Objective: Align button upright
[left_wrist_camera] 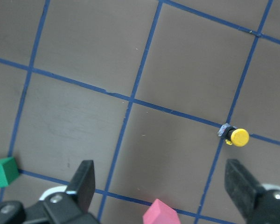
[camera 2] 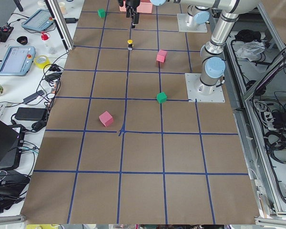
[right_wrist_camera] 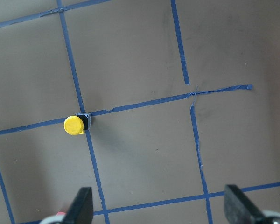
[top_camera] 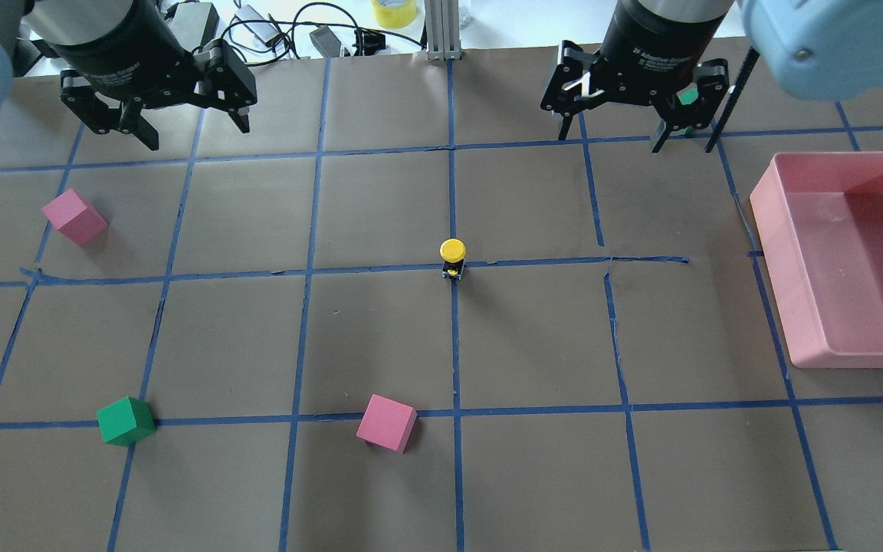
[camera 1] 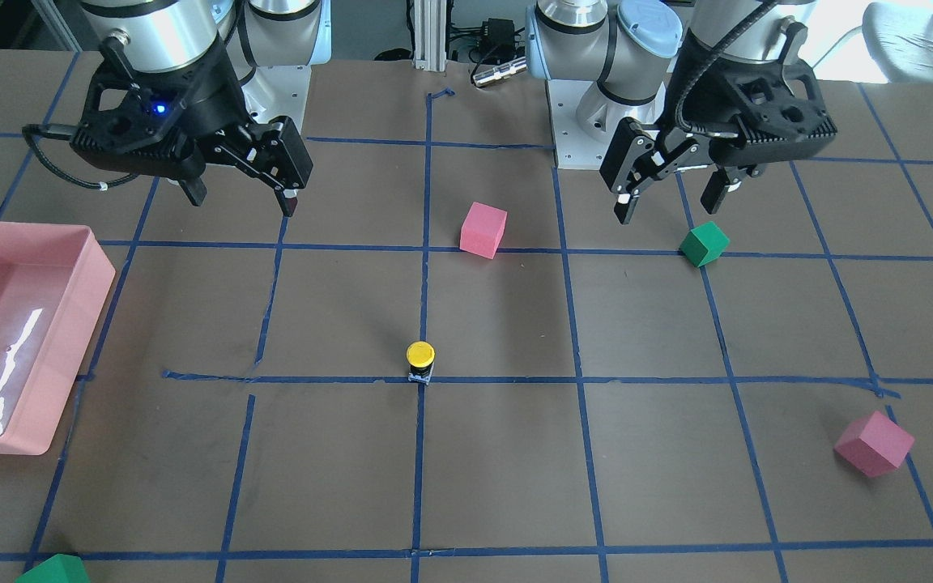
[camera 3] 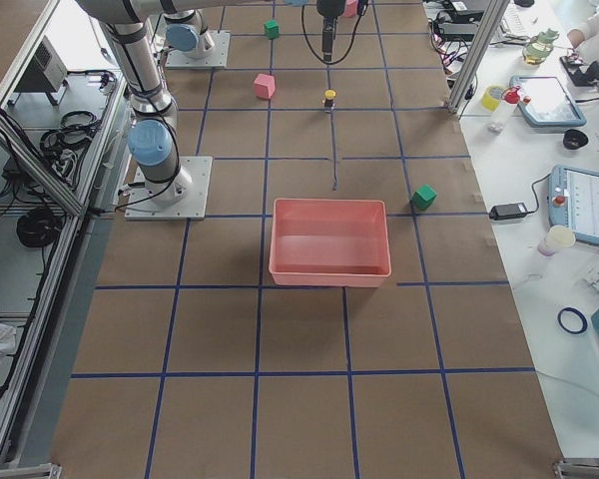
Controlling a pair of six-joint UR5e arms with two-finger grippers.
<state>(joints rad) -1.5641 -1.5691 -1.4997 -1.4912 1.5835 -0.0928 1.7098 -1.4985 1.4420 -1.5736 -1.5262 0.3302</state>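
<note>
Black left gripper point(top_camera: 195, 129), right gripper point(top_camera: 610, 139) — aloft, spread.

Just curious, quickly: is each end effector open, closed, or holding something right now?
Left end effector: open, holding nothing.
Right end effector: open, holding nothing.

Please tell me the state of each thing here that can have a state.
Button, standing upright, cap on top, not held.
Left gripper, open, empty.
Right gripper, open, empty.
Bin, empty.
</note>
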